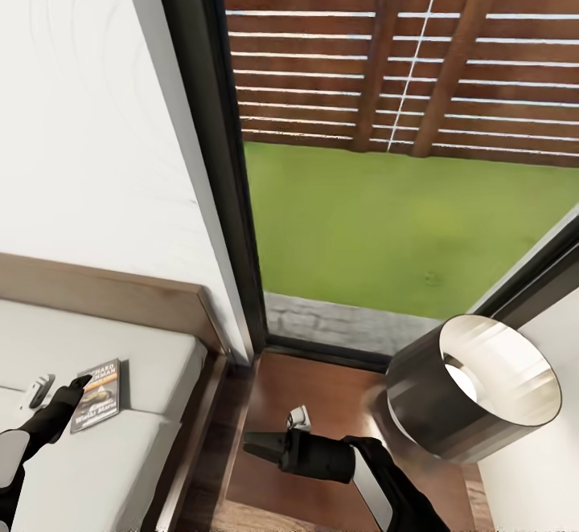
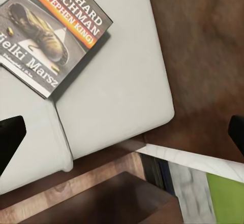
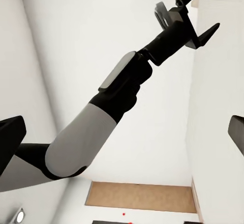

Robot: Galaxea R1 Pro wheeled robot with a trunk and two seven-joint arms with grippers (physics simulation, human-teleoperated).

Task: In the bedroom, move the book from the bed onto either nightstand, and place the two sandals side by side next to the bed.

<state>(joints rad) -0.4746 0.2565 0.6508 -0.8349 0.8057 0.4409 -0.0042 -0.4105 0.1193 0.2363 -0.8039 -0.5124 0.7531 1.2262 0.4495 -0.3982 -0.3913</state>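
The book lies flat on the bed's pale mattress, near the headboard and the bed's right edge. Its cover reads "RICHARD BACHMAN" above an orange band and a picture of a boot. My left gripper is open just left of the book, its fingertips above the bed and clear of the book. The right wrist view also shows the left gripper with its jaws spread. My right gripper hovers open and empty over the dark brown nightstand. The sandals are out of view.
A black-shaded lamp stands on the nightstand's right side, close to my right forearm. A tall dark-framed window rises behind the nightstand, with grass and a wooden fence outside. The white wall stands behind the headboard. Wood floor lies beside the bed.
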